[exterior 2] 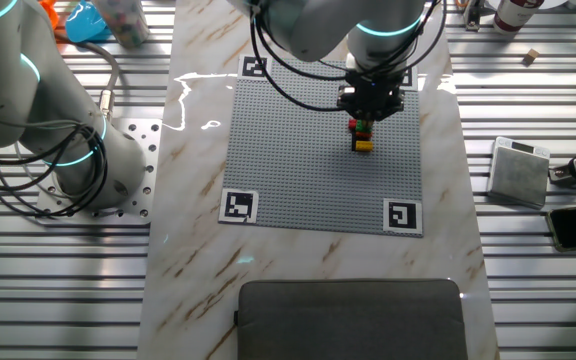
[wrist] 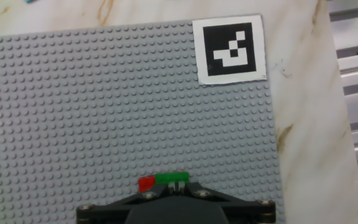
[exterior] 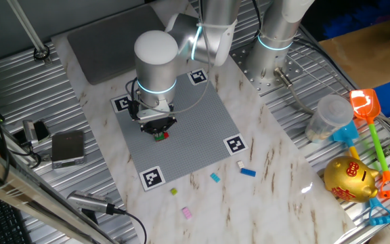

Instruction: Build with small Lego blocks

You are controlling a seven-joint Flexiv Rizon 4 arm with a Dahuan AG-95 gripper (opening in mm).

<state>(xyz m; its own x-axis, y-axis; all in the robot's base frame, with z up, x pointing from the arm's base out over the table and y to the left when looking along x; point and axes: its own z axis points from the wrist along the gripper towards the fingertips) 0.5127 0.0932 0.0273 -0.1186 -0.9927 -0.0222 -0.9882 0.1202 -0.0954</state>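
The black two-finger gripper sits over the small stacked plastic bricks on the grey studded baseplate, seating a green brick; grip state indeterminate. Next: retract vertically.

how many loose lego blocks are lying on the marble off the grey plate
5 visible: a white one and a blue one near the plate's corner marker, a light blue one, a yellow-green one, and a pink one nearest the table edge. The arm may hide others.
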